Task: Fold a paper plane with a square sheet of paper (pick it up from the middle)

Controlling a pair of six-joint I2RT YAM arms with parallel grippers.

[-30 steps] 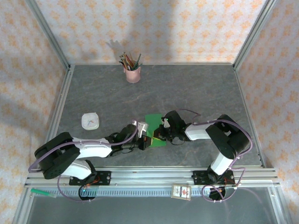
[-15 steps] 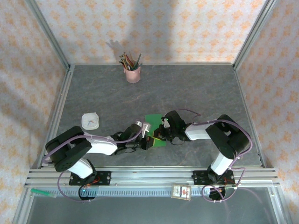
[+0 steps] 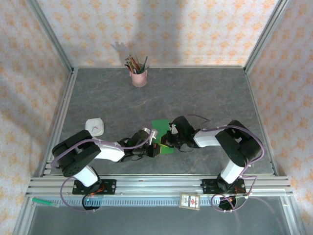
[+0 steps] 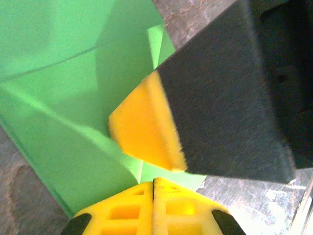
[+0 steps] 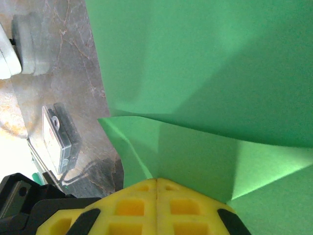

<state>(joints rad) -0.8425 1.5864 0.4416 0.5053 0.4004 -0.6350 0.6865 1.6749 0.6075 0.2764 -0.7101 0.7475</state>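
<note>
The square sheet of paper (image 3: 159,128) lies bright green and partly folded on the grey table, between my two arms. In the left wrist view the paper (image 4: 63,98) shows creases and a raised flap. My left gripper (image 3: 156,150) is shut, and in its own view the left gripper (image 4: 154,182) rests its yellow tips on the sheet's near edge. My right gripper (image 3: 165,143) is shut too, and in its own view the right gripper (image 5: 156,182) has its tips down on a folded flap of the paper (image 5: 205,58). One right fingertip (image 4: 144,127) sits just in front of the left tips.
A pink cup of pencils (image 3: 139,76) stands at the back of the table. A small white dish (image 3: 94,127) lies to the left of the arms. A white dark-bordered card (image 3: 190,200) rests on the front rail. Metal frame rails edge the table.
The left arm's shoulder and elbow have swung rightward and its gripper has come down at the paper's near edge. The right arm and the sheet have stayed put.
</note>
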